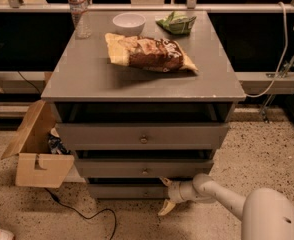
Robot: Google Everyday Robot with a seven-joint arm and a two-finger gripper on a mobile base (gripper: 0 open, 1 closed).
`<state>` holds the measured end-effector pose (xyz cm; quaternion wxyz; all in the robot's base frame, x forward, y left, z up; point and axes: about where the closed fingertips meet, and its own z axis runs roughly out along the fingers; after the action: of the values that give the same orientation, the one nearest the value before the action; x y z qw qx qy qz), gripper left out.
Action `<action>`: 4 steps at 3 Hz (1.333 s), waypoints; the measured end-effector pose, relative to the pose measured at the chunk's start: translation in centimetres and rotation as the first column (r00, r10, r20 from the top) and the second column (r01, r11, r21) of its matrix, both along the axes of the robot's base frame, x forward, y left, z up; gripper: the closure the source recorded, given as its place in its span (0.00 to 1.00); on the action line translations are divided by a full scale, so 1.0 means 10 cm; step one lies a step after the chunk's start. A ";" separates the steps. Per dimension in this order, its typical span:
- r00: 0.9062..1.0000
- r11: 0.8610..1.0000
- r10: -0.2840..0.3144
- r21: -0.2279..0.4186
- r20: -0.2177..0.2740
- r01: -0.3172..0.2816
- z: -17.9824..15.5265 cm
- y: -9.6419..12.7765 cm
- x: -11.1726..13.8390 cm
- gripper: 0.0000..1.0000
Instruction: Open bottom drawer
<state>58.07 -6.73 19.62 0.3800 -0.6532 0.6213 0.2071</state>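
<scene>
The bottom drawer (122,191) is the thinnest grey front, lowest in the grey cabinet (87,79), just above the floor. It stands a little out, with a dark gap above it. My gripper (163,195) is at the right part of this drawer front, at the end of my white arm (212,191) that reaches in from the lower right. Its fingers are open, one at the drawer's top edge (165,182) and one below near the floor (166,209). I cannot make out the drawer's knob.
Two taller drawer fronts with knobs, the top (144,139) and the middle (145,171), sit above. On the cabinet top are a chip bag (147,54), a white bowl (129,22), a water bottle (78,9) and a green bag (176,23). A cardboard box (34,149) and a cable (82,215) are at the left.
</scene>
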 end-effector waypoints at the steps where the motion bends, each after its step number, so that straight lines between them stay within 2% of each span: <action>1: 1.000 0.999 -0.019 -0.033 -0.022 0.018 -0.22 0.02 0.10 0.00; 2: 0.999 0.998 -0.025 -0.060 -0.038 0.022 -0.35 0.03 0.09 0.27; 3: 0.999 0.998 -0.025 -0.060 -0.038 0.023 -0.32 0.02 0.09 0.50; 4: 0.999 0.998 -0.029 -0.062 -0.036 0.027 -0.24 0.00 0.09 0.81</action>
<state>58.94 -6.69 17.24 0.3512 -0.6519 0.6433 0.1945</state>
